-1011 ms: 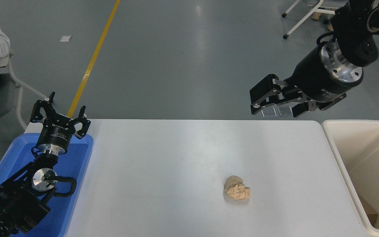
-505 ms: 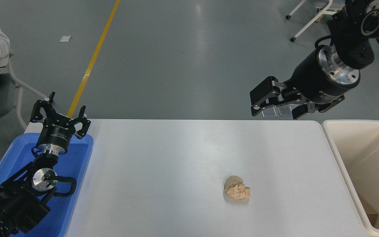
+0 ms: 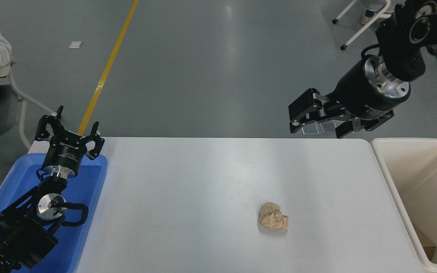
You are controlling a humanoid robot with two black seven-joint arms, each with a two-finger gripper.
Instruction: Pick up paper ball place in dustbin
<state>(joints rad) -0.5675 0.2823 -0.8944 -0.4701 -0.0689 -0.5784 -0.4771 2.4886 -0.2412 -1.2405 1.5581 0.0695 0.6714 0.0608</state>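
The right claw point(image 3: 314, 128) hangs open and empty past the table's far edge; the crumpled paper ball point(image 3: 273, 220) lies well nearer and slightly left of it, the cream dustbin point(image 3: 396, 189) to its right. Best descend straddling the wad squarely.
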